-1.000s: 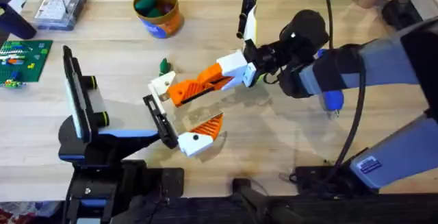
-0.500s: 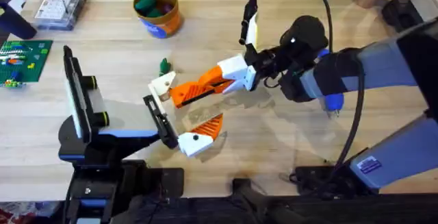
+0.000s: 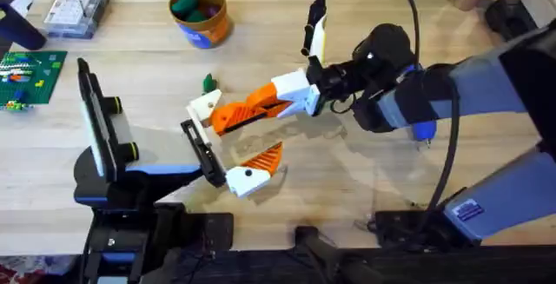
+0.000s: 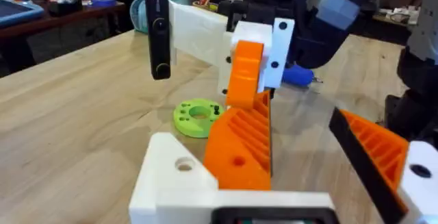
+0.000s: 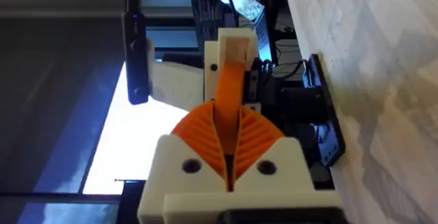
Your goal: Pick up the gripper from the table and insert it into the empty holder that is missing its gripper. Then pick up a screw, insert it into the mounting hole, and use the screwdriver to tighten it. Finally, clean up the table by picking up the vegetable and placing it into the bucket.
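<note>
My right gripper [image 3: 228,115], white with orange ribbed pads, is shut on the gripper [image 3: 206,106], whose cream-white base block hangs well above the table at the centre. In the right wrist view the gripper [image 5: 233,46] juts out from between my pads. The holder [image 3: 200,149], a narrow black bracket, stands just in front of it at the left arm's tip. My left gripper [image 3: 228,158] is open: the holder and its one orange finger [image 3: 254,171] stand apart. The bucket [image 3: 201,13] sits at the back with toy food inside. A small green vegetable [image 3: 208,82] lies behind the held gripper.
A clear parts box [image 3: 76,6] and a green brick plate [image 3: 30,75] occupy the back left. A blue-handled tool [image 3: 421,129] lies under the right arm. A black-and-white camera mount [image 3: 314,23] rises above the right wrist.
The right gripper has shifted slightly left with the gripper in it, closer to the holder. The left arm has not moved.
</note>
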Robot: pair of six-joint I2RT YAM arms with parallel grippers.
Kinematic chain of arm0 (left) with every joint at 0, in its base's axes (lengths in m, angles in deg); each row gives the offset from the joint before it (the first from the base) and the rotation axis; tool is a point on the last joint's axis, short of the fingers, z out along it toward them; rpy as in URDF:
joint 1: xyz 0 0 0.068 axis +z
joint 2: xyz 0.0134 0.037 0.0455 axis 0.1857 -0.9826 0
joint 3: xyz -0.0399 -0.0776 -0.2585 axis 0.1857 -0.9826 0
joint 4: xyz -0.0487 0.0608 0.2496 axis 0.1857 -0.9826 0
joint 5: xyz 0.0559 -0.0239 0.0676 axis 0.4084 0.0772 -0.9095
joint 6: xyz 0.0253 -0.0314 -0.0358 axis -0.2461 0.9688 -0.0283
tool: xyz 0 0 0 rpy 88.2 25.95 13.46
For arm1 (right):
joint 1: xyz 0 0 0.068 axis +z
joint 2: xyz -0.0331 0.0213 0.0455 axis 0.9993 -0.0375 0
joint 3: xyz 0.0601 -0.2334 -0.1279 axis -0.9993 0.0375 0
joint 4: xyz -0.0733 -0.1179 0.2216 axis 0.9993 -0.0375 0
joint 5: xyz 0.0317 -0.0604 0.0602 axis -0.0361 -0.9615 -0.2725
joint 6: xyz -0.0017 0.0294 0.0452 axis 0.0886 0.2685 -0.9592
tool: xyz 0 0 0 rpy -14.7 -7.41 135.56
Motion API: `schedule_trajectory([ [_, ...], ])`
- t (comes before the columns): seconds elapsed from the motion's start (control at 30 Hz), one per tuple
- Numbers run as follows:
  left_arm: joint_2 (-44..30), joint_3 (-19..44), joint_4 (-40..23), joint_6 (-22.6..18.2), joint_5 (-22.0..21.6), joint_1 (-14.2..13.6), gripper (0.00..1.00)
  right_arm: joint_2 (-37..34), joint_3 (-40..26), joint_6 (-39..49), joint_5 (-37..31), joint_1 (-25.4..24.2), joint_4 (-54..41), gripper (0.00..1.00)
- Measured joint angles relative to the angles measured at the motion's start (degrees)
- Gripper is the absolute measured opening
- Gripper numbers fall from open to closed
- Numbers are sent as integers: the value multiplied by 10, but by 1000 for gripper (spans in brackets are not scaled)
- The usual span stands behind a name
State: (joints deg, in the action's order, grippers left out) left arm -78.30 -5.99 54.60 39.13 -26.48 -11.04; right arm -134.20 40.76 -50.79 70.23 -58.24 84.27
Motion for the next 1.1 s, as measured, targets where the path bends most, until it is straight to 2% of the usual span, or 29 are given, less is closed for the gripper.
schedule_trajectory([
  [0.3,0,0,1,-1,-7,0,986,0,0,-5,-22,0,-4,17],
  [0.53,0,0,0,1,-7,0,986,0,0,-6,-39,1,-48,17],
  [1.1,0,0,1,1,-12,0,986,0,1,-9,-69,10,-46,17],
])
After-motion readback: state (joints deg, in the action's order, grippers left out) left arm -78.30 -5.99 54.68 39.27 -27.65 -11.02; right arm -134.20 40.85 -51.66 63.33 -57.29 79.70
